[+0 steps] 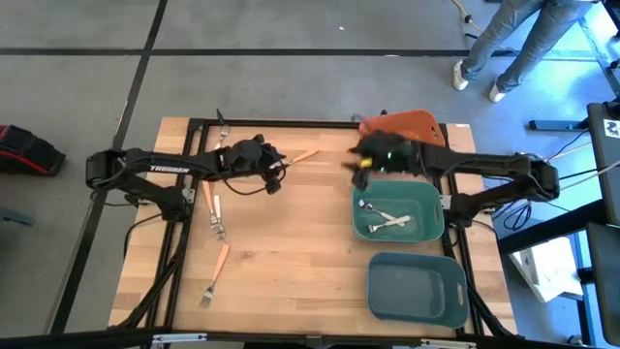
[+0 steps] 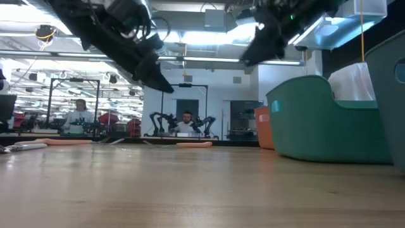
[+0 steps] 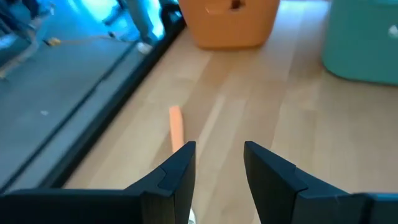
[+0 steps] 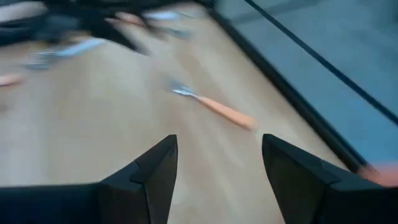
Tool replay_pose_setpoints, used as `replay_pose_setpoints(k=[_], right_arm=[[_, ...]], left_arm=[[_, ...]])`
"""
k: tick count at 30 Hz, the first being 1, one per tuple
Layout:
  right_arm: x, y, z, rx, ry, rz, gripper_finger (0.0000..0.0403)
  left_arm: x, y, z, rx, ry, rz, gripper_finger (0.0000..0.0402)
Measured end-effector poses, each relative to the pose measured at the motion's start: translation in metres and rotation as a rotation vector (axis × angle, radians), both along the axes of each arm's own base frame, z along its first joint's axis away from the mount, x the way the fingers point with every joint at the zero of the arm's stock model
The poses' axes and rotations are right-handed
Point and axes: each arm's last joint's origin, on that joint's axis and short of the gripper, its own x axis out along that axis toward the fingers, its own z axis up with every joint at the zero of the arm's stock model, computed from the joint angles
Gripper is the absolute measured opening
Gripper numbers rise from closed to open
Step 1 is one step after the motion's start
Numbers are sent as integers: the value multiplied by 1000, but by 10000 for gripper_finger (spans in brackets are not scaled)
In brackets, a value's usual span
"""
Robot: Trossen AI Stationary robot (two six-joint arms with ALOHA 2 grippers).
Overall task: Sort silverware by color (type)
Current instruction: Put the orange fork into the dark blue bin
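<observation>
An orange-handled fork [image 1: 301, 155] lies flat on the table near its far edge, between my two grippers. My left gripper [image 1: 277, 176] hovers just left of it, open; in the left wrist view [image 3: 219, 155] the fork's orange handle [image 3: 176, 127] shows past one finger. My right gripper [image 1: 360, 167] hangs open above the table by the bins; its wrist view [image 4: 217, 155] looks at the same fork [image 4: 214, 106]. Two silver forks [image 1: 387, 218] lie in the teal bin [image 1: 429, 199]. More forks lie on the table's left part: [image 1: 222, 128], [image 1: 212, 206], [image 1: 218, 271].
An orange bin [image 1: 407, 124] stands at the far right edge, and a second teal bin [image 1: 417, 289] stands near the right front corner. Bare wood lies in the middle of the table [image 1: 291, 242]. A person's legs [image 1: 504, 48] show on the floor beyond the table.
</observation>
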Motion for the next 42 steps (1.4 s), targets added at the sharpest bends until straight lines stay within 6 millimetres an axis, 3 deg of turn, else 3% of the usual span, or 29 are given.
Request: replay_pose_setpoints(k=[5, 13, 19, 23, 34, 42], right_arm=[[27, 44, -4, -77, -80, 203, 221], [67, 84, -44, -233, -58, 418, 220], [78, 85, -66, -254, -8, 439, 220], [78, 85, -67, -251, -2, 437, 220], [78, 85, -67, -248, 1, 437, 220], [76, 85, -71, -198, 40, 422, 220]], left_arm=[[4, 20, -21, -69, 31, 29, 131], [20, 64, -50, -216, 131, 83, 131], [33, 92, -68, -322, 271, 58, 131], [41, 103, -75, -354, 308, 64, 131], [47, 109, -90, -387, 390, 13, 128], [46, 109, -91, -373, 413, 8, 57]])
